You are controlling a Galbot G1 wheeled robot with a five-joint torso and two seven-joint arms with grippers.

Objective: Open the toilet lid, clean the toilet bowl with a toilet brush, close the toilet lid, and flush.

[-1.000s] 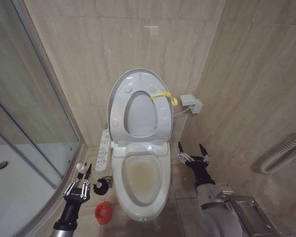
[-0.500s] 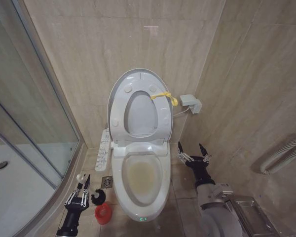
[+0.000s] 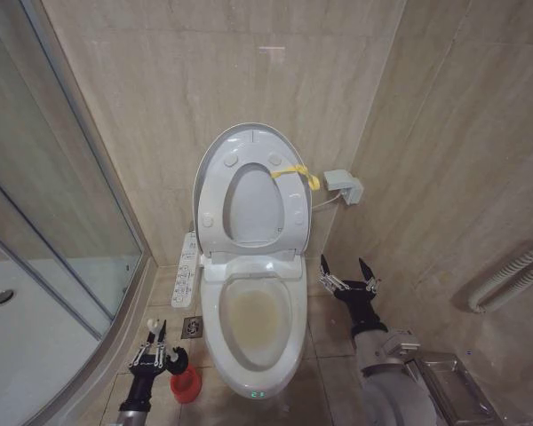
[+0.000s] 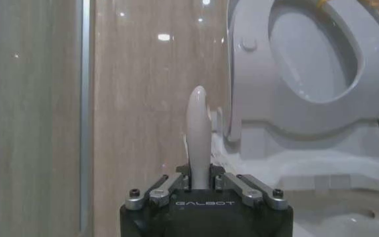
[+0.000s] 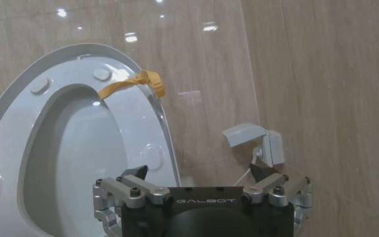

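toilet lid point(image 3: 249, 182): up, leaning against the back wall with the seat ring raised against it, yellow loop tag at its right edge; i log the opening step as done. toilet bowl point(image 3: 253, 324): exposed, brownish-yellow staining showing inside; whether it has been scrubbed i cannot judge. toilet brush point(image 3: 176, 358): low at the left of the bowl, dark bristle head just above the red cup holder point(image 3: 186, 382) on the floor tiles, pale handle rising through my left gripper point(image 3: 155, 352). left gripper, fingers: clenched on the handle, which stands straight up between them in the left wrist view point(image 4: 199, 143); nothing else touched. right gripper point(image 3: 348, 277): parked to the right of the bowl, fingers spread wide, holding nothing, well apart from the lid. remaining, by my reckoning: brush into or out of its holder depending on the scrub, lid down, flush. button panel arm point(image 3: 186, 269): at the bowl's left, untouched.
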